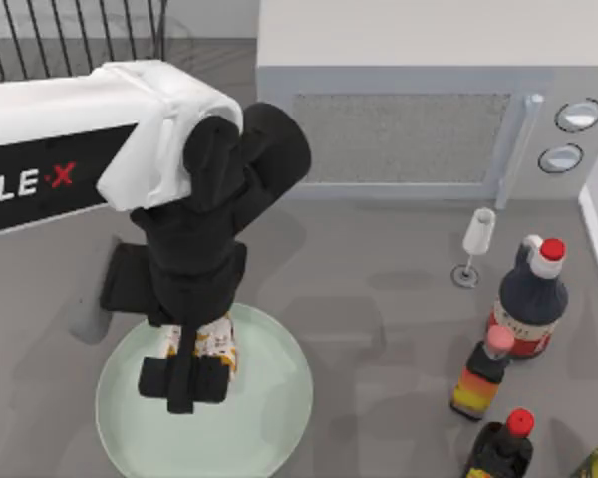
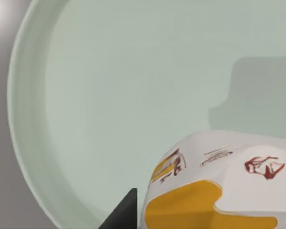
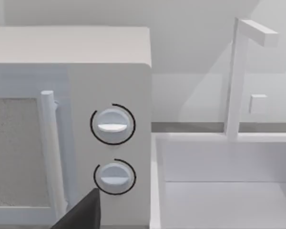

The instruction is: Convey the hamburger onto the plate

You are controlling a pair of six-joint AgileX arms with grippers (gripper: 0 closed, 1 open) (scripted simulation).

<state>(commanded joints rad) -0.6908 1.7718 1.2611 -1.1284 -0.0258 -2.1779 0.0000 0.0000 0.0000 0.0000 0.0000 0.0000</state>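
One hamburger, wrapped in white paper with orange-yellow and dark marks, sits between the fingers of the left gripper over the plate. Held above the plate's upper-middle part in the top view, mostly hidden under the black wrist and fingers, with only a strip of wrapper peeking out on either side of the gripper. Whether resting on the plate or hanging just above it, cannot tell. Left gripper closed onto the wrapper, jaws narrowed to the burger's width, pointing down over the mint-green dish.

Seen from the left wrist: wrapper close up, one dark fingertip just beside it, pale plate surface and raised rim behind, plus a soft shadow on the dish.

Plate lies at the table's lower left in the top view. Well apart to the right: a wine glass, three sauce bottles, and behind them a microwave.

Right wrist view faces the microwave dials and a white sink; one dark finger of the right gripper at the edge, its opening impossible to judge.
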